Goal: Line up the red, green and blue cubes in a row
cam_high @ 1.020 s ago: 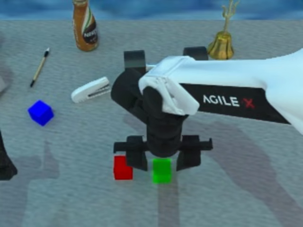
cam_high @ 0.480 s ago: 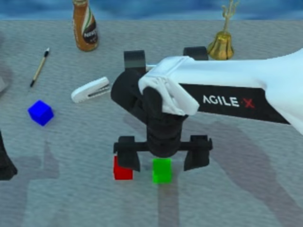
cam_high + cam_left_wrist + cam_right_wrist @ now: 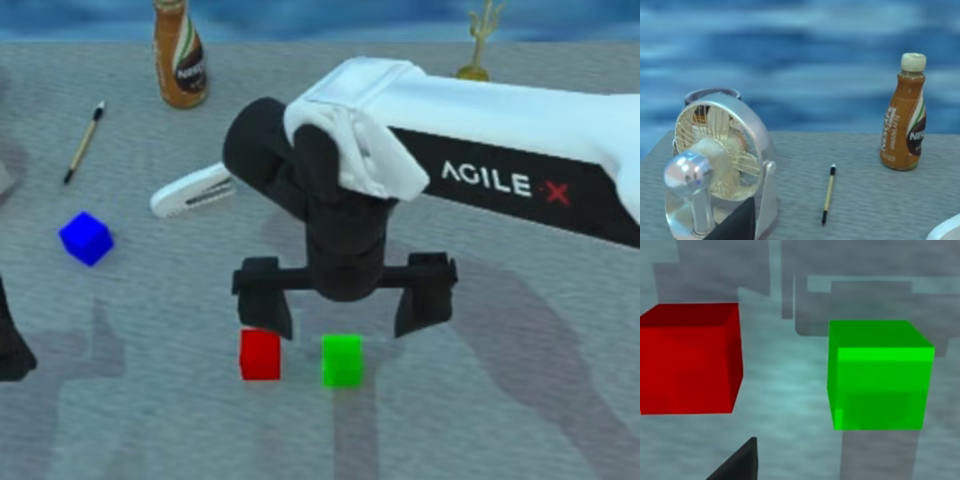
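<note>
My right gripper point(image 3: 345, 308) hangs above the green cube point(image 3: 342, 360), fingers wide apart. The red cube point(image 3: 260, 354) sits just beside it; the blue cube point(image 3: 86, 238) is far left.

A grey counter point(image 3: 520, 400) with a fine woven grain fills the top view, and soft dark shadows lie across it in broad bands. Behind its far edge stands a backdrop point(image 3: 800, 60) of blurred blue with paler streaks, seen as a thin strip in the top view and as a broad wall in the left wrist view. The right wrist view shows the red and green cubes up close on the counter's surface, pale grey-green and crossed by blocky shadows.
</note>
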`<state>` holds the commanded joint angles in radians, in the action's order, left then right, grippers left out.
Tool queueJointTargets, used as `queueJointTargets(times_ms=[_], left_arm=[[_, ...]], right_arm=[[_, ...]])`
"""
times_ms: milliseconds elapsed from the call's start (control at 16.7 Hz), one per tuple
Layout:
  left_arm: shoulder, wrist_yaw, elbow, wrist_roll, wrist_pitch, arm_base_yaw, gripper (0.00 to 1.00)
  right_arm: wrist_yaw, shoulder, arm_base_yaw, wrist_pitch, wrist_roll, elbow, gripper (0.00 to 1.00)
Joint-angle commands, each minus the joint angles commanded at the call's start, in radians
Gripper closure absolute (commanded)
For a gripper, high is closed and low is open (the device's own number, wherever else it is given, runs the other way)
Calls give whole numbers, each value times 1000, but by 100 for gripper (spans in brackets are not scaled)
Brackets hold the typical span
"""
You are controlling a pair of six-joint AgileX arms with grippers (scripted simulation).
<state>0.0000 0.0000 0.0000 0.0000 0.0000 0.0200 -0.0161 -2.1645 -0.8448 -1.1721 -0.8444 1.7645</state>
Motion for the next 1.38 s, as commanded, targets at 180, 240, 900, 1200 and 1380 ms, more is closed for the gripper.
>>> queueJointTargets(times_ms=[180, 240, 900, 1200, 1380], left_arm=[[0, 0, 0, 0, 0, 0, 0], [0, 0, 0, 0, 0, 0, 0], [352, 4, 329, 103, -213, -16, 0], [870, 2, 718, 229, -473, -31, 0], [1204, -2, 958, 312, -644, -42, 0]], right_arm=[[0, 20, -1, -44, 1, 36, 0], [0, 20, -1, -44, 1, 36, 0], [-97, 386, 150, 144, 177, -249, 0], [-147, 896, 339, 378, 377, -651, 0], [-152, 1238, 468, 537, 507, -944, 0]])
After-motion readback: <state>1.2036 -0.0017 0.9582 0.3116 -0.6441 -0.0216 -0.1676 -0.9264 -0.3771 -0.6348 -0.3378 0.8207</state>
